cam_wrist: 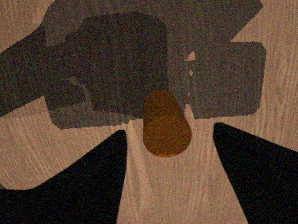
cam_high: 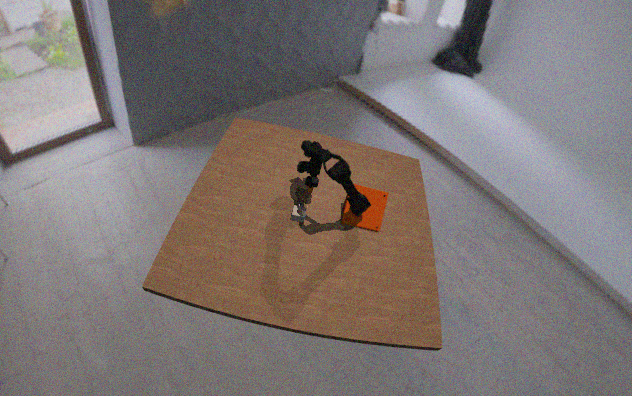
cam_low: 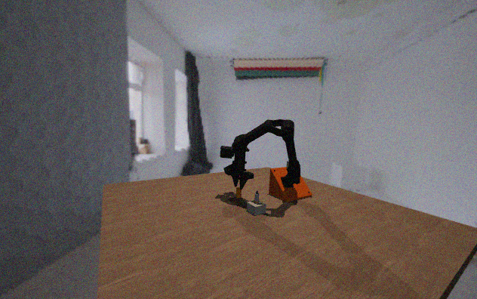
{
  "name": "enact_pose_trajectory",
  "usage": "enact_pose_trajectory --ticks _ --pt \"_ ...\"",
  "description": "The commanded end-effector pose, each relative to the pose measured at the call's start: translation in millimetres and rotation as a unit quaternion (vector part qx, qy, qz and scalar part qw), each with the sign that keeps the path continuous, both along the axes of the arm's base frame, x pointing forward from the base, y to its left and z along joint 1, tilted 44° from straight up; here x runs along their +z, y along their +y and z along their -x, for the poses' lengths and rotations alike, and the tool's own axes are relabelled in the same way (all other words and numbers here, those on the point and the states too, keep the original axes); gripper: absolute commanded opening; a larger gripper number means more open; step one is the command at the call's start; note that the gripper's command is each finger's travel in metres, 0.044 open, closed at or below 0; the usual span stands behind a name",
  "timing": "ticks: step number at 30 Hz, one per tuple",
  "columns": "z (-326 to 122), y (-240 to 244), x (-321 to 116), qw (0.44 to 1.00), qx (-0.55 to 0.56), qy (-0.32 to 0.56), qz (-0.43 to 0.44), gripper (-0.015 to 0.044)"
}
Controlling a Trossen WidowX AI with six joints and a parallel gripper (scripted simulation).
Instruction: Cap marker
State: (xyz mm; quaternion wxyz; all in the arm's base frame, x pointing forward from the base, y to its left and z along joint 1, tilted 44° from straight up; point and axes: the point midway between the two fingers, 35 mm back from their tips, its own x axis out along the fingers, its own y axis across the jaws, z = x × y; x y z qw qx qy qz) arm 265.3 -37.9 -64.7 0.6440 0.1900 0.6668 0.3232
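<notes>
The orange cap (cam_low: 238, 193) (cam_wrist: 166, 134) stands upright on the table, in the arm's shadow. My gripper (cam_low: 238, 186) (cam_wrist: 170, 134) is open and points down over the cap, with its fingertips at about the height of the cap's top. In the wrist view the cap shows between the two black fingers, a little nearer the left one, with a gap on each side. The grey marker (cam_low: 256, 197) with a dark tip stands upright in the pale holder block (cam_high: 296, 212) (cam_low: 256, 208), beside the cap. In the top view the arm mostly hides the cap.
The orange base plate (cam_high: 376, 212) (cam_low: 305, 189) carries the arm at the right of the objects. The wooden table (cam_high: 214, 260) (cam_low: 169, 241) reaches well past the block. The arm's shadow falls over the cap and partly over the block.
</notes>
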Motion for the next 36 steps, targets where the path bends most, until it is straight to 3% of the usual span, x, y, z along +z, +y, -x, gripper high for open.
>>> enact_pose_trajectory --ticks 1,21,25,34,36 --pt "2.1 6.1 -6.0 1.0 -0.001 0.004 -0.003 0.0242" --pt "6.8 26.3 -26.5 1.0 -0.001 0.004 -0.004 0.0242" --pt "7.1 26.1 -26.6 1.0 -0.001 0.004 -0.004 0.0137" --pt "7.0 25.9 -26.8 1.0 -0.001 0.004 -0.004 0.0077" --pt "6.5 24.4 -25.4 1.0 -0.001 0.004 -0.004 0.0024"
